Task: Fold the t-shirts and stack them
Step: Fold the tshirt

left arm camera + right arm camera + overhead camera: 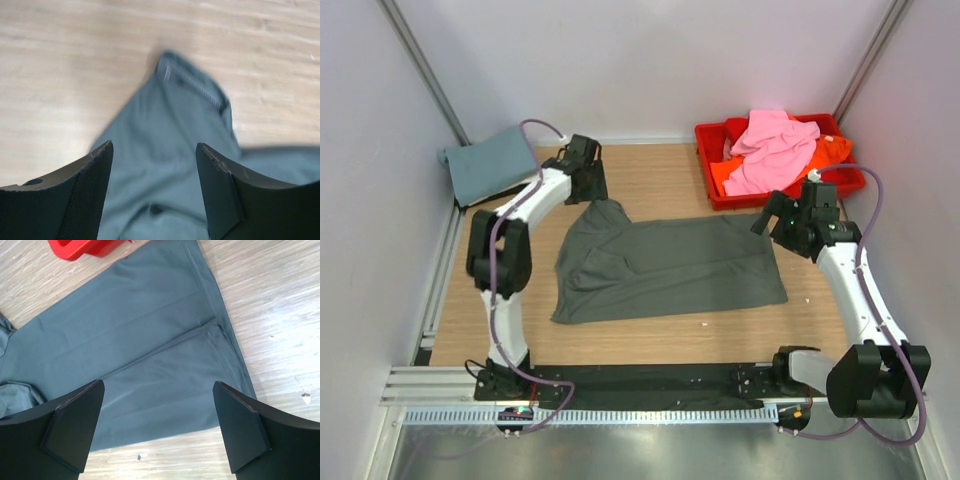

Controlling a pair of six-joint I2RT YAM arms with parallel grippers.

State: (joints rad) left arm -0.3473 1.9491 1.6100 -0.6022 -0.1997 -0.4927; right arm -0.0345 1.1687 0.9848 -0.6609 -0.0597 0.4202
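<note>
A dark grey t-shirt (665, 265) lies partly folded on the wooden table, a sleeve sticking out toward the back left. My left gripper (588, 185) hovers open over that sleeve (170, 130), holding nothing. My right gripper (775, 222) hovers open above the shirt's right edge (150, 355), holding nothing. A dusty teal shirt (488, 165) lies folded at the back left. Pink (772, 150) and orange (832, 150) shirts are piled in the red tray (710, 140). Orange cloth (732, 150) peeks from under the pink one.
White walls close in the table on three sides. The red tray's corner also shows in the right wrist view (80, 247). Small white specks (306, 399) lie on the wood near the shirt. A black rail (650, 380) runs along the near edge.
</note>
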